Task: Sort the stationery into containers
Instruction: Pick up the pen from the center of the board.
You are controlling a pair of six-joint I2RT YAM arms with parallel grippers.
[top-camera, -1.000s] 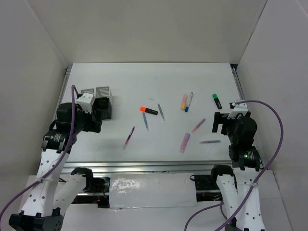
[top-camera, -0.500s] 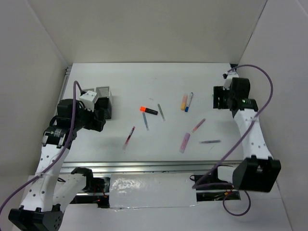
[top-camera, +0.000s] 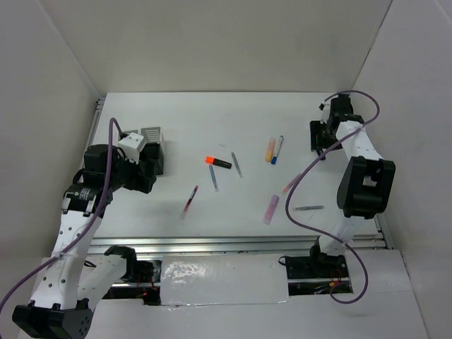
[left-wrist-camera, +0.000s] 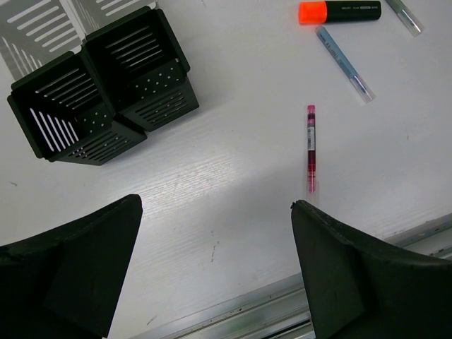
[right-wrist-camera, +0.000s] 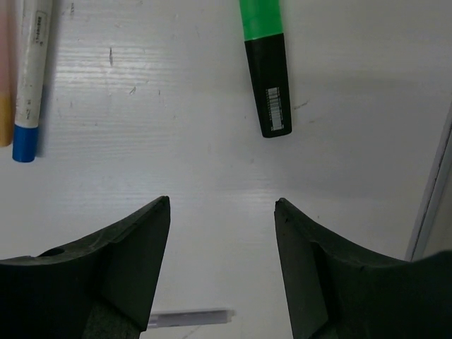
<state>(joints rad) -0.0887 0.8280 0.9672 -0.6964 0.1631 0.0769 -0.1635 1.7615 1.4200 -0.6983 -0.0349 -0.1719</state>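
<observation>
We are finding sorting unstarted: left end effector (left-wrist-camera: pixel 215 212) and right end effector (right-wrist-camera: pixel 221 205) spread, empty; pens (left-wrist-camera: pixel 310 145) are lying across the counter (left-wrist-camera: pixel 233 183); black cups (left-wrist-camera: pixel 99 99), upper left, showing nothing inside.

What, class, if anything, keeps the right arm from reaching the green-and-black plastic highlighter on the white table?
Probably nothing, so yes: the right gripper hangs close by the green-and-black highlighter, jaws apart, only bare white table between them.

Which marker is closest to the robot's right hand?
The green-and-black highlighter, lying just ahead of the right gripper; the white blue-capped pen sits farther to the side.
</observation>
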